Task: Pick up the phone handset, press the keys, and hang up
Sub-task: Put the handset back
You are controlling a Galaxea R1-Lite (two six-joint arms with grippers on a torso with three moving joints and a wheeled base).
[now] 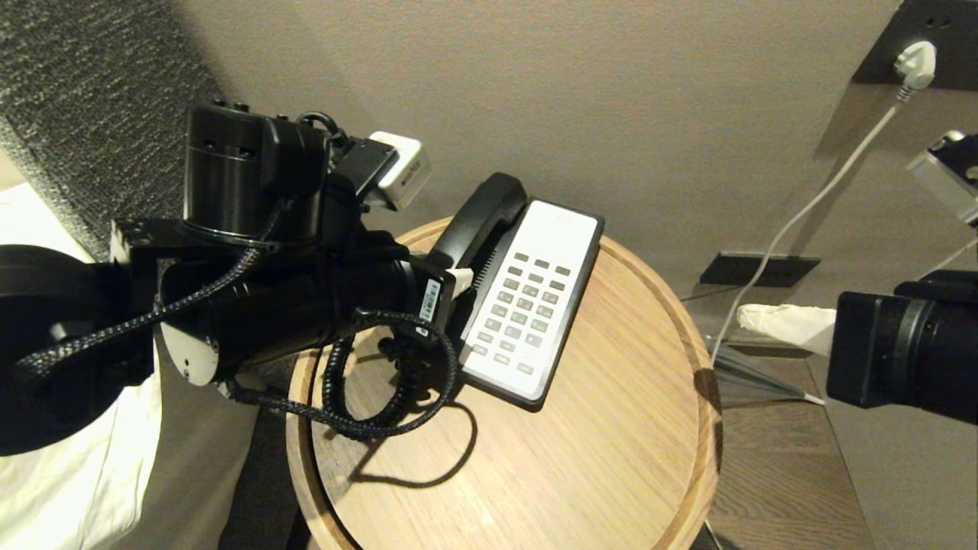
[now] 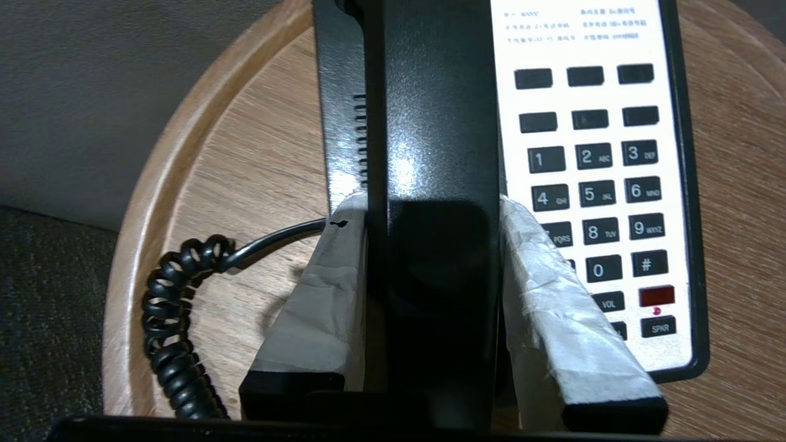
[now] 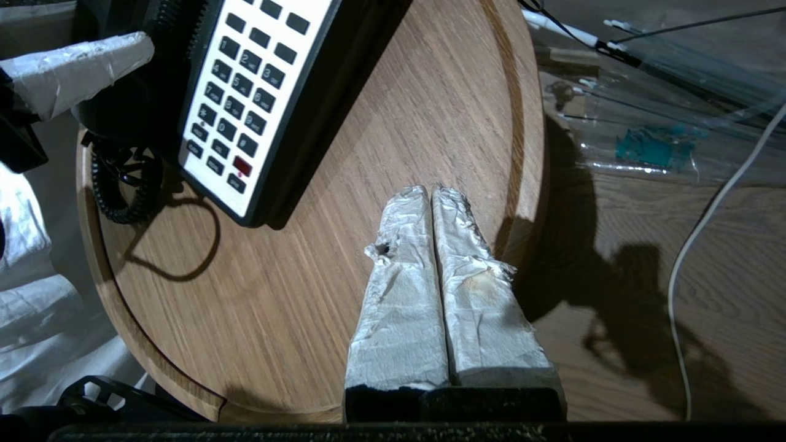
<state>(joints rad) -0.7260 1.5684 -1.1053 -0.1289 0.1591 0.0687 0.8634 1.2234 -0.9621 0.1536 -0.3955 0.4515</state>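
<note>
Gripping the handset (image 2: 430, 153) with my left gripper (image 2: 430, 245), I have one taped finger (image 2: 319, 294) pressed against each side of it, the black bar filling the gap between them. The handset lies along the left edge of the phone (image 1: 535, 298), beside the white keypad (image 2: 589, 184), with its far end by the top corner of the phone; I cannot tell whether it sits in its cradle or just above it. Its coiled cord (image 2: 172, 319) loops on the round wooden table (image 1: 596, 458) on the side away from the keys. The phone lies at a slant on the far half of the table, near the wall. My right gripper (image 3: 433, 202) hangs over the table's right part, well apart from the phone, its two taped fingers pressed together with nothing between them. A white cable (image 1: 802, 214) runs down from a wall plug (image 1: 917, 65) to the floor on the right.
</note>
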